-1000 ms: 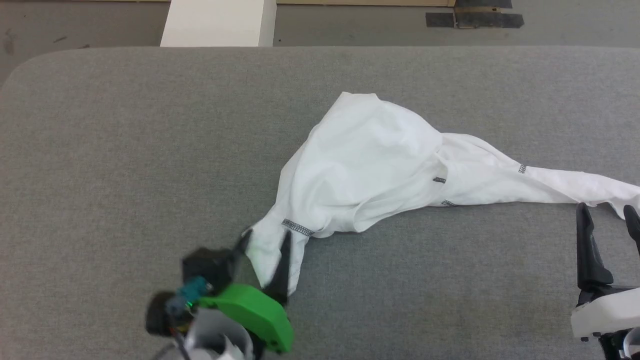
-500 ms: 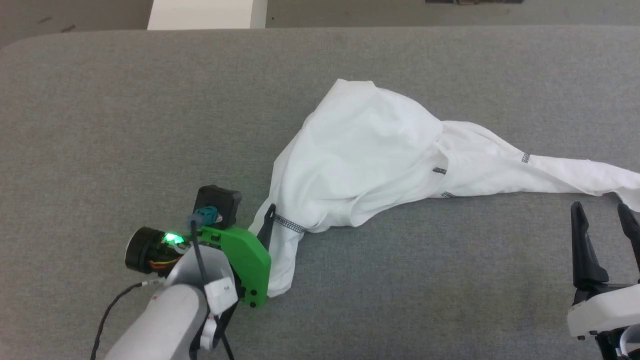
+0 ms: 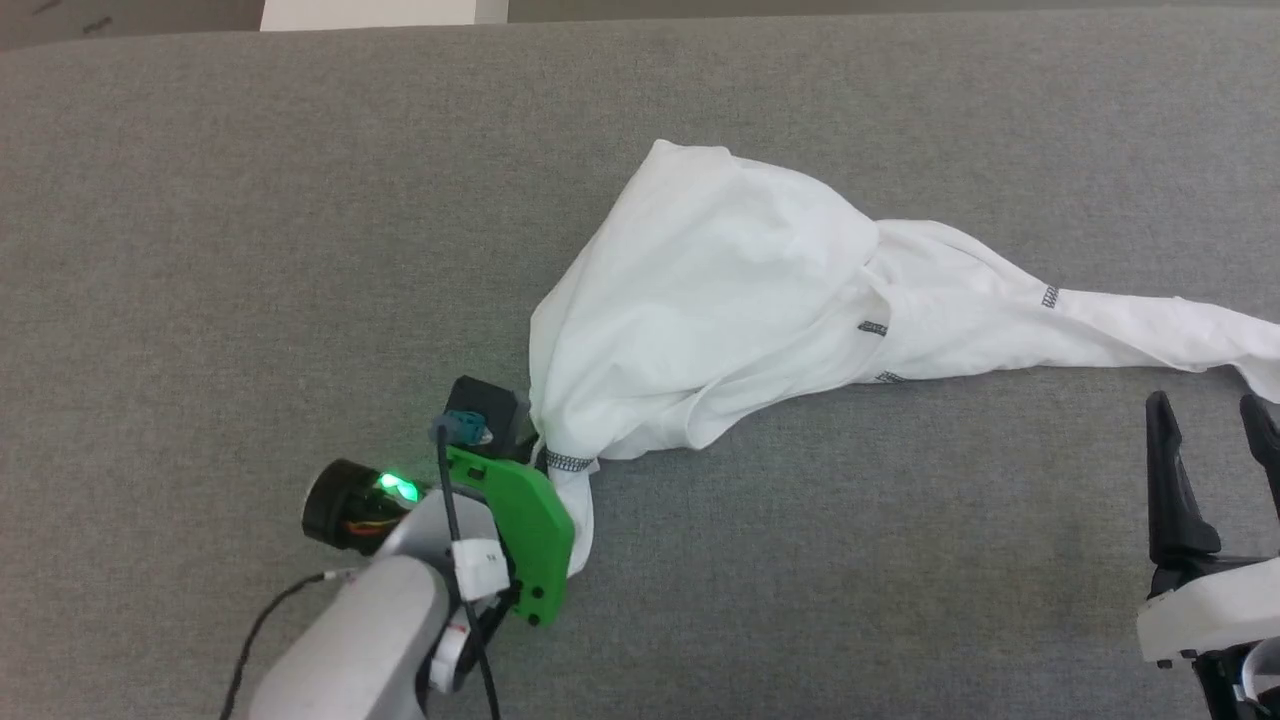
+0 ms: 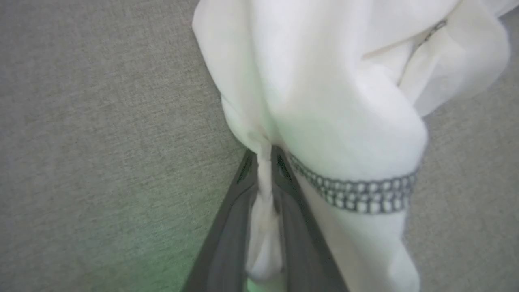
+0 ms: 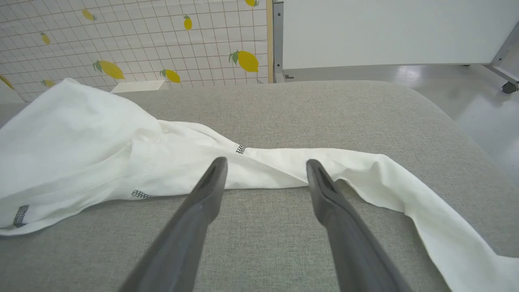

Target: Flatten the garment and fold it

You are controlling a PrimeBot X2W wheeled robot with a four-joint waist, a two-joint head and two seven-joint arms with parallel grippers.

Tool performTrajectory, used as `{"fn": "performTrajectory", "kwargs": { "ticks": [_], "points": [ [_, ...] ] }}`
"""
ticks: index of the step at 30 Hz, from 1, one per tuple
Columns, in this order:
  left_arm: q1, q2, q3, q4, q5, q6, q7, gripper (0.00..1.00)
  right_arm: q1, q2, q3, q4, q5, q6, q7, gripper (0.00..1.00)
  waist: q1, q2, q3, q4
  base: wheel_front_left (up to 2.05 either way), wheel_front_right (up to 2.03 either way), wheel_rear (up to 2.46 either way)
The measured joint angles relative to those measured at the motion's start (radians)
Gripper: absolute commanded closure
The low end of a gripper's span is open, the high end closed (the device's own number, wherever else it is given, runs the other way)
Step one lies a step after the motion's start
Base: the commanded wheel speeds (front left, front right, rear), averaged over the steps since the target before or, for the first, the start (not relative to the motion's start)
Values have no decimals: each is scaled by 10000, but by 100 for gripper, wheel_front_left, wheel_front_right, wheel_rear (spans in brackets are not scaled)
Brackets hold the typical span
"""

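Left wrist view: left end effector (image 4: 263, 158) clenched on a fold of shirt (image 4: 324, 101). Head view: shirt's long axis left-right, sleeve pointing right; right end effector (image 3: 1212, 412) released.

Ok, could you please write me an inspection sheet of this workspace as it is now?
Surface: grey fabric-covered table, rounded corner on the robot's right.
Job's things: garment, white, bunched in a heap, not flattened; one sleeve trails to the robot's right.
Clutter: nothing seen.
Claws: left claw shut on a pinch of the garment beside a stitched band; right claw open, by the sleeve, holding nothing.
Cables: black cable runs along the left forearm.
Surroundings: white box beyond the table's far edge; lemon-patterned wall and glossy floor.
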Motion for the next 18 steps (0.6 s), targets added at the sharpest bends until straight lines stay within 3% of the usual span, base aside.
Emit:
{"fn": "performTrajectory", "kwargs": {
  "ticks": [5, 10, 18],
  "points": [
    [8, -263, 412, 123, 255, 729, -1400, 100, -3, 0, -19, 155, 0, 0, -88, 0, 0, 0, -218, 78, 0, 0, 0],
    [3, -123, 1360, -1089, 715, 1758, -2754, 100, 2, 0, -4, 345, 48, 0, -136, 0, 0, 0, -609, 178, 0, 0, 0],
    [1502, -178, 3160, -3413, 1030, 4199, -4236, 100, 57, 0, 25, 512, 211, 0, -247, 0, 0, 0, -1132, 324, 0, 0, 0]
  ]
}}
